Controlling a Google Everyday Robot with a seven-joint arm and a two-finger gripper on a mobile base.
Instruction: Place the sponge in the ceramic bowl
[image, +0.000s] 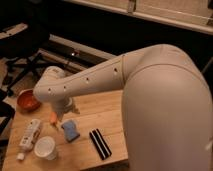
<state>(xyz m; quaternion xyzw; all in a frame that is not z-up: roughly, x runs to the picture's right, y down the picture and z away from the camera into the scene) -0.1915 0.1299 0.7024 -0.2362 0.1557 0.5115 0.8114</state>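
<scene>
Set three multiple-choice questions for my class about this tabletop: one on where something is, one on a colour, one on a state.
1. Where is the ceramic bowl?
A. By the wooden table's far corner, at the view's left
B. Between the white cup and the black striped block
C. On the chair

2. What colour is the sponge?
A. Yellow
B. Blue
C. Green

3. What is the sponge's state?
A. Inside the bowl
B. Stacked on the white cup
C. Lying on the table, outside the bowl

Answers: 1 A, the bowl sits by the far left corner. 2 B, its top face is blue. 3 C, it lies flat on the wood, and the gripper hangs just up and left of it, between it and the bowl.
</scene>
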